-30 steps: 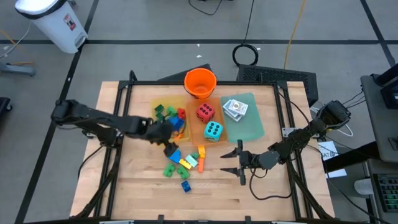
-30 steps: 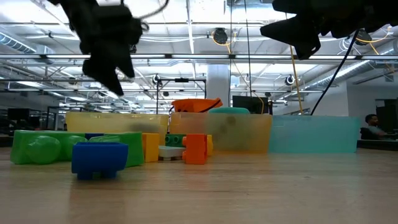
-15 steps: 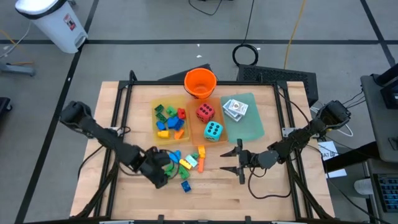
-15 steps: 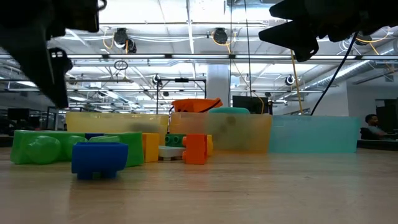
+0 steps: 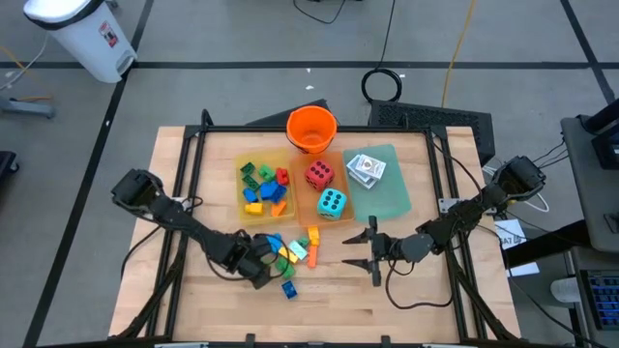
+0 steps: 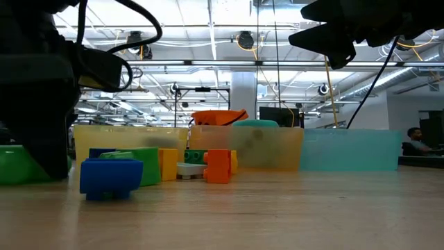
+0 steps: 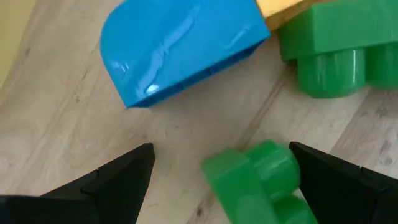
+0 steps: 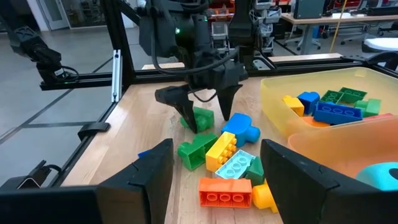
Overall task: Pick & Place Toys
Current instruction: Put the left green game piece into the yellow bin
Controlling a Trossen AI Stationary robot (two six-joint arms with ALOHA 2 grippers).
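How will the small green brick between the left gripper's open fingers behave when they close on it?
The green brick looks like glossy hard plastic, so it is probably stiff and light, perhaps slippery. The left gripper straddles it with open fingers. Its rounded studs may let it twist when squeezed. It lies flat on the table, so rolling seems unlikely.

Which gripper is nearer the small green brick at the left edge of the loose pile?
Left. The left gripper is open, its fingers straddling the green brick on the table. The right gripper hangs open past the pile's other side, well clear of it.
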